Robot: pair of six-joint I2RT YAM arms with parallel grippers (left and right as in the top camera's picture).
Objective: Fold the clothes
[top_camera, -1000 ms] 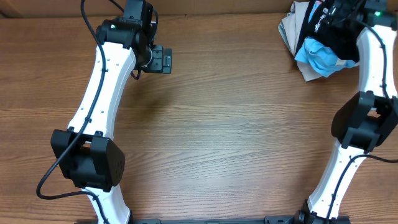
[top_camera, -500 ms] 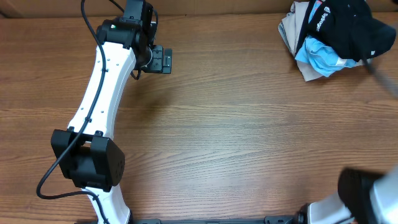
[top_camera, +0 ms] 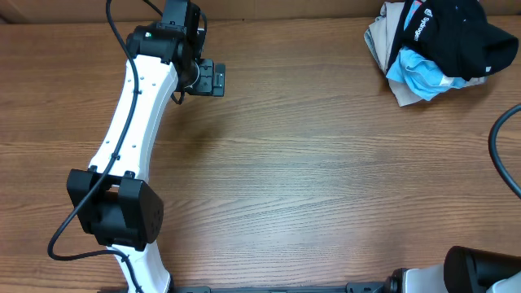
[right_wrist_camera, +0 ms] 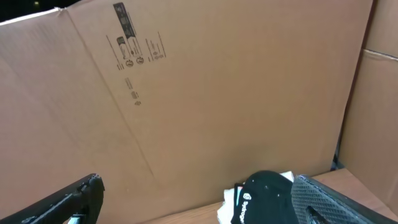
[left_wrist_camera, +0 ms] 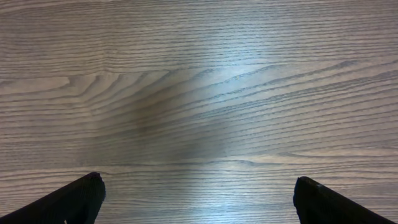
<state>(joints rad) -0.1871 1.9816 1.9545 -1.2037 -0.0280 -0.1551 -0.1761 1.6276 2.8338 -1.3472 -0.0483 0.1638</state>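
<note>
While the left gripper [top_camera: 213,78] hangs over the far left part of the brown wood-grain table [top_camera: 309,163], we see from its wrist camera that its two black fingers [left_wrist_camera: 68,202] stand wide apart, with only the table's grain showing between them. Its white arm [top_camera: 134,106] runs back to a black joint near the table's front edge. The right gripper [right_wrist_camera: 198,190] is likewise spread wide and grips nothing. It faces a tall brown cardboard wall [right_wrist_camera: 217,93] that carries small black printed marks [right_wrist_camera: 127,37]. In the overhead view we find only the right arm's black elbow joint and some of its white arm at the near right corner and a loop of black cable [top_camera: 503,155] at the right edge. The soft black fabric garment [top_camera: 456,37] lies crumpled in the far right corner of the table, well apart from both grippers. It shows small white lettering [top_camera: 419,28] and a small white tag [top_camera: 488,69]. It rests on top of a light-blue garment [top_camera: 419,73] and a beige garment [top_camera: 378,41], all three bunched in one pile.
</note>
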